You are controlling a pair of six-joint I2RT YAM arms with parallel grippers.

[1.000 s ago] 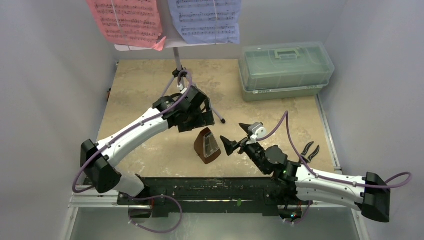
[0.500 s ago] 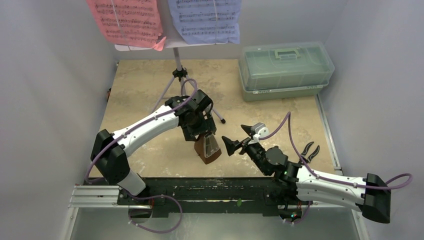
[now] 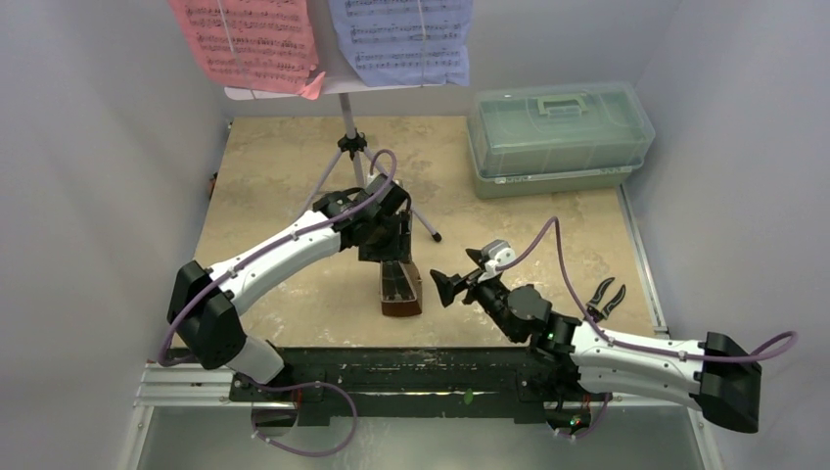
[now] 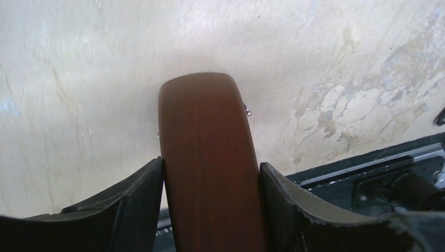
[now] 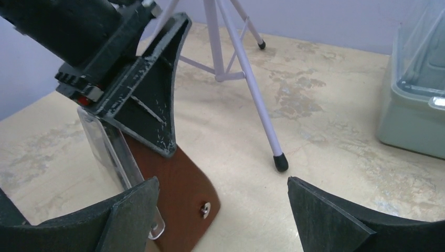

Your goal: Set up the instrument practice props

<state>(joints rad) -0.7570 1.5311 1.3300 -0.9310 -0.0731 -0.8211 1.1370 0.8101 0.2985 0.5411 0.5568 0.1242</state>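
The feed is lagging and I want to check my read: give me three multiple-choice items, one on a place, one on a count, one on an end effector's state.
1. Where on the table does the green lidded box stand?
A. far right corner
B. near left corner
C. middle of the near edge

2. How many sheets hang on the music stand?
A. one
B. two
C. three

3. What state is the left end effector in?
A. open over bare table
B. shut on the metronome
C. shut on nothing

Answers: 1 A, the top view shows it far right. 2 B, a pink sheet and a blue sheet. 3 B, the left wrist view shows both fingers against the brown body.
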